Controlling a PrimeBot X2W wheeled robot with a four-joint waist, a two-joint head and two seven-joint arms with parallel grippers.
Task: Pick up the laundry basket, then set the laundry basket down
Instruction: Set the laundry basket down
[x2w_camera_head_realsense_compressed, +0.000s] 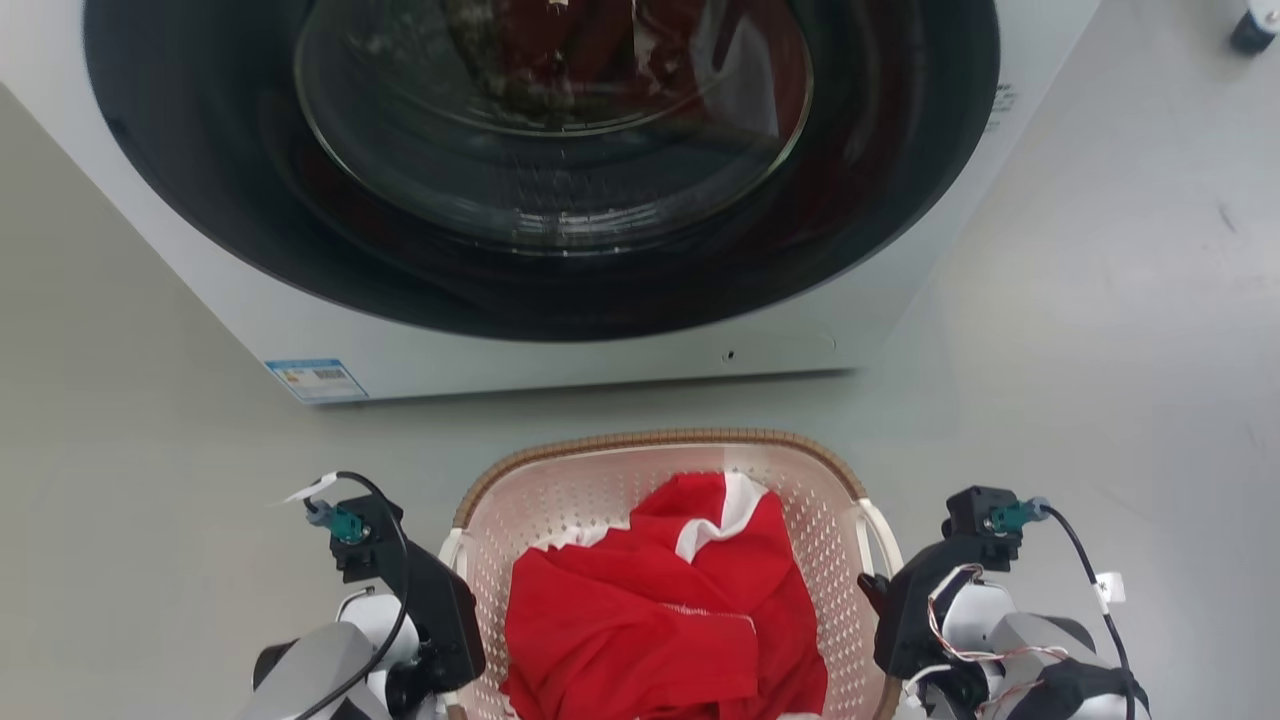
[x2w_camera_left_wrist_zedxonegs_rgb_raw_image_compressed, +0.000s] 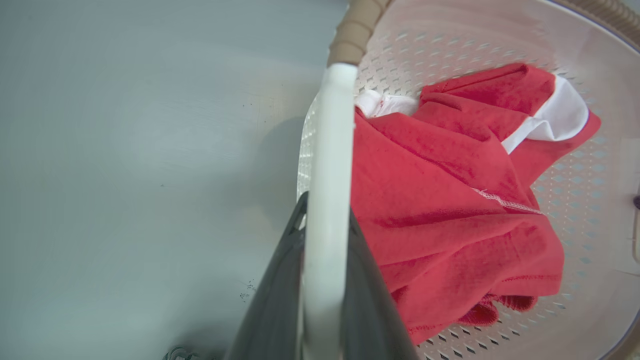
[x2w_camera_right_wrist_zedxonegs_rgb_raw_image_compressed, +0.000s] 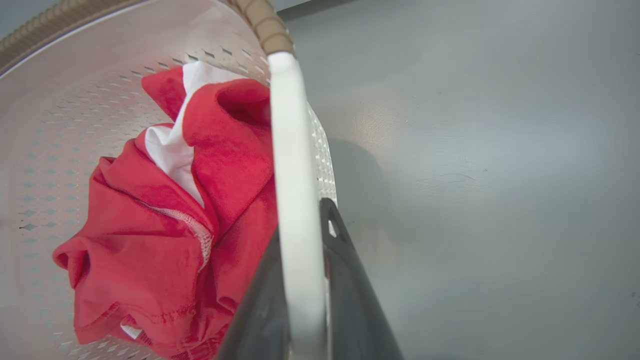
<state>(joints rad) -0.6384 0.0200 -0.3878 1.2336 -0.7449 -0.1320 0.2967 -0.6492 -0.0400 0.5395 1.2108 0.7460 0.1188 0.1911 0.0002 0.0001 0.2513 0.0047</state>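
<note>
The laundry basket (x2w_camera_head_realsense_compressed: 660, 438) is cream-white with perforated walls and a brown woven-look rim, and sits low in the head view between my two arms. A red garment with white trim (x2w_camera_head_realsense_compressed: 660, 610) lies crumpled inside it. My left gripper (x2w_camera_head_realsense_compressed: 452, 552) is shut on the basket's left white loop handle (x2w_camera_left_wrist_zedxonegs_rgb_raw_image_compressed: 332, 125), with a dark finger (x2w_camera_left_wrist_zedxonegs_rgb_raw_image_compressed: 280, 290) on each side of the handle. My right gripper (x2w_camera_head_realsense_compressed: 872, 585) is shut on the right handle (x2w_camera_right_wrist_zedxonegs_rgb_raw_image_compressed: 290, 125) in the same way. I cannot tell whether the basket touches the floor.
A white front-loading washer (x2w_camera_head_realsense_compressed: 560, 365) stands just beyond the basket, its round glass door (x2w_camera_head_realsense_compressed: 550, 120) shut and an energy label (x2w_camera_head_realsense_compressed: 317, 380) at its lower left corner. Grey floor (x2w_camera_head_realsense_compressed: 1100, 350) stretches on both sides. A small dark object (x2w_camera_head_realsense_compressed: 1253, 28) sits at the far top right.
</note>
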